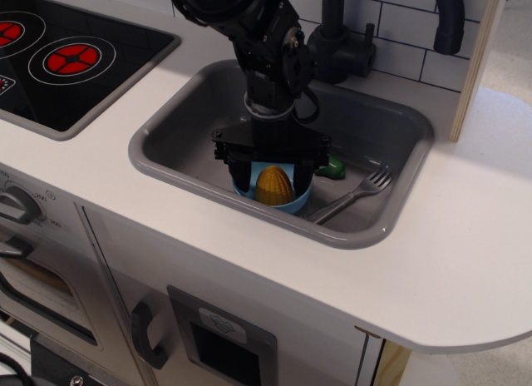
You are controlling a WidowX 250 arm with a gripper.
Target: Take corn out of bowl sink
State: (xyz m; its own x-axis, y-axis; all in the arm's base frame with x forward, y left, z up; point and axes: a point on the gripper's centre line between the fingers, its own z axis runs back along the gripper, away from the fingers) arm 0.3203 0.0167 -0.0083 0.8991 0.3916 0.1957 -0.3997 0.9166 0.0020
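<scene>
The yellow corn (273, 186) stands upright in the light blue bowl (285, 207), which sits on the floor of the grey sink (157, 164) near its front wall. My gripper (271, 175) is down in the bowl, open, with one black finger on each side of the corn. The fingertips are low beside the corn and I see no squeeze on it. The arm hides the back of the bowl.
A green-capped eggplant (335, 165) lies just right of the gripper, mostly hidden. A grey fork (357, 190) lies in the sink's right part. A black faucet (337, 37) stands behind the sink. The black stovetop (50, 61) is at the left.
</scene>
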